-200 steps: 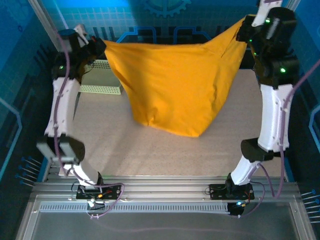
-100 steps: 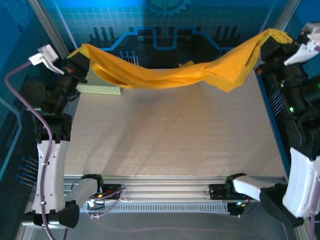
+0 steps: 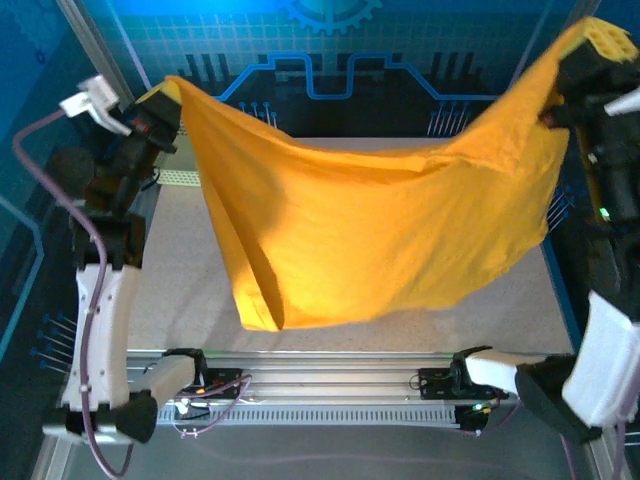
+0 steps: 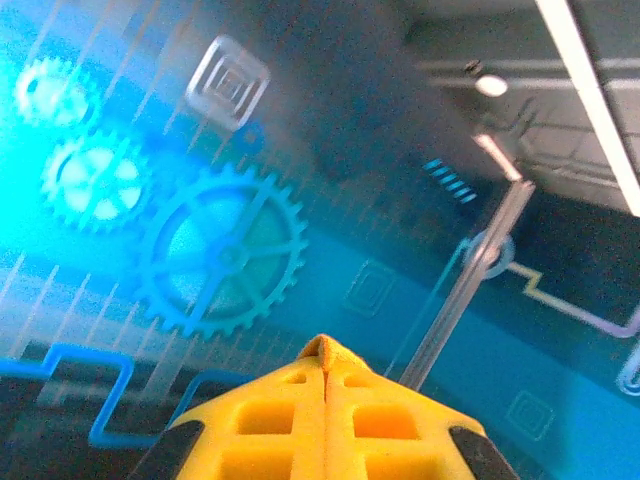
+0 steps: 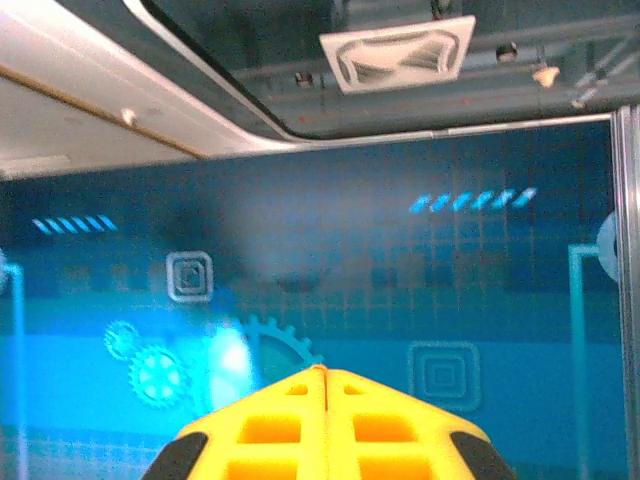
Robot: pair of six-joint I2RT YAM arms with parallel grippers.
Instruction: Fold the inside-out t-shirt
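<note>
The inside-out t-shirt, plain mustard-orange cloth, hangs spread in the air between both arms above the table. My left gripper is raised at the upper left and shut on one corner of it. In the left wrist view a small tuft of the t-shirt pokes out between the pressed fingertips. My right gripper is up at the top right, shut on the other corner; in the right wrist view its yellow fingers meet with only a sliver of cloth at the tip. The shirt's lower edge sags toward the near left.
A pale mesh basket sits at the far left of the speckled table, partly behind the left arm. Blue patterned walls enclose the cell. The metal rail with the arm bases runs along the near edge.
The shirt was flung up into a narrow band between the grippers half a second ago; now it has dropped open into a wide hanging sheet. The right gripper has risen higher.
</note>
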